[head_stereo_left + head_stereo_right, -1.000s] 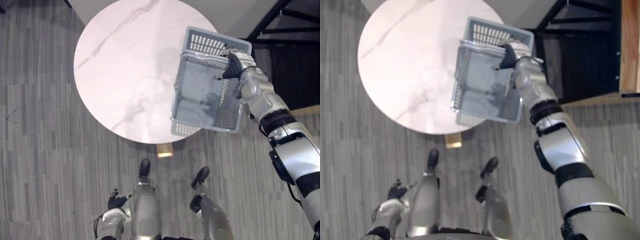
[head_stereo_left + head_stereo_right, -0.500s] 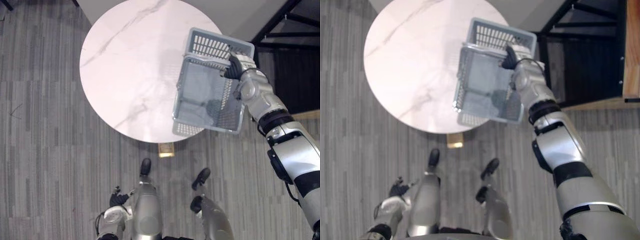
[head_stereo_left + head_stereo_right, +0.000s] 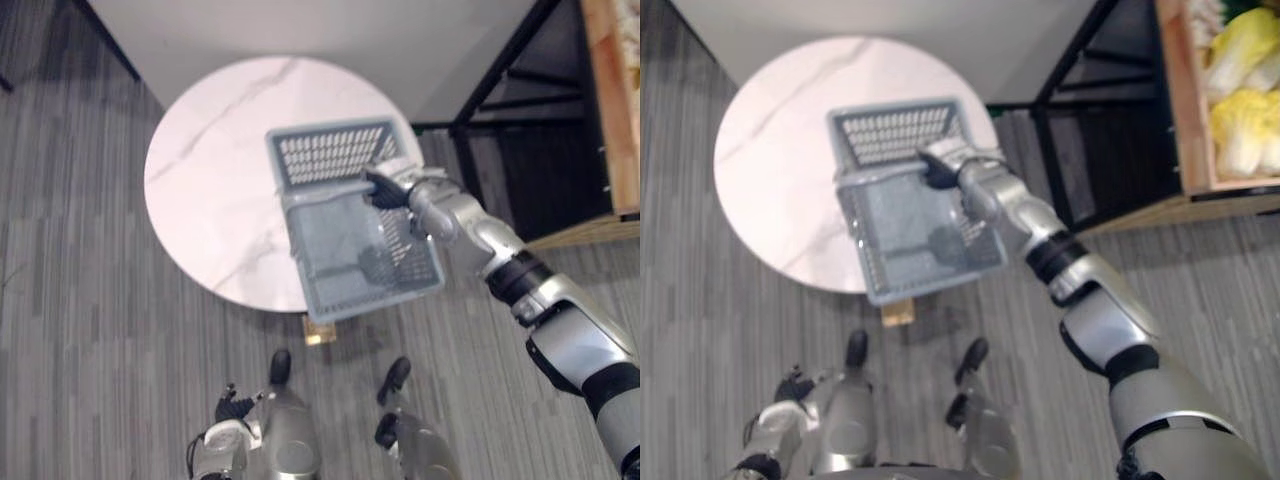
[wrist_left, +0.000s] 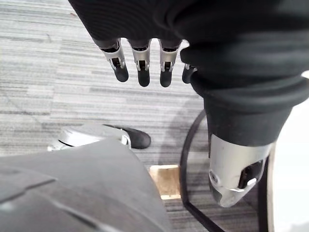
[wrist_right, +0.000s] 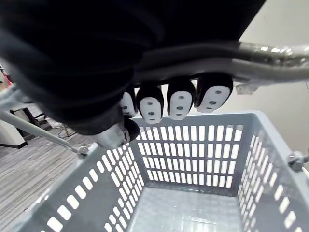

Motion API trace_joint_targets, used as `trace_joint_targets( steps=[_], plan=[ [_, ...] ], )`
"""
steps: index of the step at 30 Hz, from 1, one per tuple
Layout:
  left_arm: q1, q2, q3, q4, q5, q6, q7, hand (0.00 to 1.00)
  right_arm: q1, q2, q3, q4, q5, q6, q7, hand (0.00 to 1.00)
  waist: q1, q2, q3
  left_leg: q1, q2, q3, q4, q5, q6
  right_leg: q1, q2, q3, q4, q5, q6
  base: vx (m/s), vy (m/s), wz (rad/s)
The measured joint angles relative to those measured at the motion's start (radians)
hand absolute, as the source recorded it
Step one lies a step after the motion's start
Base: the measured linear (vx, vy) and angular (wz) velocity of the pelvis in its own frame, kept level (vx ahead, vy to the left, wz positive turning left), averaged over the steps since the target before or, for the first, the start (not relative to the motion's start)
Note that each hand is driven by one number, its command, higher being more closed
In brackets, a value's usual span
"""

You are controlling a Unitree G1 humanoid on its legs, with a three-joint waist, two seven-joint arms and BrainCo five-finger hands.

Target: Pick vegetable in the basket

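Note:
My right hand (image 3: pixel 386 190) is shut on the metal handle (image 5: pixel 270 50) of an empty grey slotted basket (image 3: pixel 330 156). It holds the basket in the air over the near right part of the round white marble table (image 3: pixel 205 170). In the right wrist view my fingers (image 5: pixel 179 102) curl round the handle above the basket's bare floor (image 5: pixel 193 208). Pale yellow-green leafy vegetables (image 3: pixel 1240 60) lie in a wooden crate (image 3: pixel 1180 120) at the far right. My left hand (image 3: pixel 232 408) hangs open low beside my body, its fingers (image 4: pixel 142 65) straight.
A black metal shelf frame (image 3: pixel 500 70) stands between the table and the crate. A small wooden block (image 3: pixel 320 335) lies on the grey striped floor (image 3: pixel 80 300) under the table's near edge.
The camera has swung to the right, bringing the crate of vegetables into sight. The basket has turned in my right hand and now hangs further over the table. My left hand stays put.

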Motion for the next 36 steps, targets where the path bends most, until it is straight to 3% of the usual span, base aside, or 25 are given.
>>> trace_joint_targets(
  steps=[3, 6, 10, 14, 17, 24, 30, 33, 34, 36],
  plan=[
    [0.036, 0.003, 0.002, 0.0, 0.031, 0.0, -0.009, 0.0, 0.085, -0.074, 0.015, -0.127, 0.038, -0.037, 0.025, 1.0, -0.026, -0.004, -0.054, 0.035, -0.001, 0.018, -0.015, 0.0, 0.0, 0.017, 0.0, 0.014, 0.0, 0.0, 0.0, 0.05, 0.009, -0.18],
    [0.068, 0.005, 0.002, 0.001, 0.041, 0.002, -0.021, 0.0, 0.206, -0.17, 0.014, -0.247, 0.062, -0.052, 0.031, 1.0, -0.033, -0.017, -0.11, 0.069, -0.001, 0.054, -0.034, -0.001, 0.0, 0.019, 0.001, 0.045, -0.001, -0.001, 0.001, 0.02, 0.008, -0.3],
    [0.121, 0.013, 0.002, 0.006, 0.079, 0.007, -0.047, 0.0, 0.407, -0.311, -0.004, -0.373, 0.097, -0.082, 0.074, 1.0, -0.082, -0.027, -0.154, 0.104, -0.002, 0.079, -0.04, -0.005, -0.002, 0.032, 0.003, 0.072, -0.001, -0.002, 0.002, -0.01, 0.002, -0.19],
    [0.149, 0.014, -0.022, 0.041, 0.114, 0.014, -0.075, 0.0, 0.657, -0.412, -0.108, -0.426, 0.115, -0.118, 0.104, 1.0, -0.106, -0.011, -0.195, 0.136, -0.001, 0.113, -0.049, -0.009, -0.008, 0.036, 0.006, 0.098, -0.001, -0.009, 0.004, 0.0, -0.008, -0.23],
    [0.167, 0.015, -0.047, 0.044, 0.118, 0.014, -0.085, 0.0, 0.8, -0.453, -0.163, -0.431, 0.11, -0.12, 0.106, 1.0, -0.128, 0.006, -0.211, 0.141, -0.002, 0.116, -0.048, -0.015, -0.014, 0.037, 0.005, 0.104, -0.001, -0.012, 0.006, 0.0, -0.006, -0.07],
    [0.206, 0.006, -0.077, 0.071, 0.118, 0.014, -0.114, 0.0, 1.088, -0.439, -0.416, -0.402, 0.043, -0.127, 0.092, 1.0, -0.16, 0.053, -0.246, 0.169, -0.003, 0.124, -0.046, -0.025, -0.016, 0.06, 0.004, 0.11, -0.002, -0.015, 0.002, 0.0, 0.001, -0.01],
    [0.241, -0.001, -0.08, 0.072, 0.118, 0.013, -0.115, 0.0, 1.228, -0.339, -0.579, -0.351, -0.019, -0.125, 0.044, 1.0, -0.194, 0.063, -0.27, 0.217, -0.003, 0.162, -0.023, -0.053, -0.018, 0.084, 0.001, 0.146, 0.016, -0.026, 0.01, 0.02, 0.019, -0.19],
    [0.243, 0.005, -0.098, 0.073, 0.139, 0.01, -0.115, 0.0, 1.272, -0.315, -0.623, -0.334, -0.049, -0.119, 0.013, 1.0, -0.205, 0.059, -0.268, 0.219, -0.018, 0.245, 0.038, -0.102, -0.004, 0.03, -0.014, 0.243, 0.081, -0.025, 0.03, -0.03, 0.083, -0.88],
    [0.251, 0.012, -0.106, 0.068, 0.138, 0.005, -0.114, 0.0, 1.269, -0.312, -0.622, -0.333, -0.084, -0.111, 0.004, 1.0, -0.217, 0.041, -0.264, 0.222, -0.035, 0.321, 0.107, -0.138, 0.027, 0.014, -0.024, 0.282, 0.055, -0.06, 0.063, -0.1, 0.094, -1.13],
    [0.257, 0.008, -0.108, 0.066, 0.138, 0.003, -0.115, 0.0, 1.253, -0.298, -0.622, -0.318, -0.095, -0.1, 0.002, 1.0, -0.205, 0.064, -0.267, 0.229, -0.02, 0.4, 0.101, -0.138, 0.057, 0.012, -0.029, 0.209, 0.024, -0.157, 0.081, -0.13, 0.094, -1.37]
  ],
)
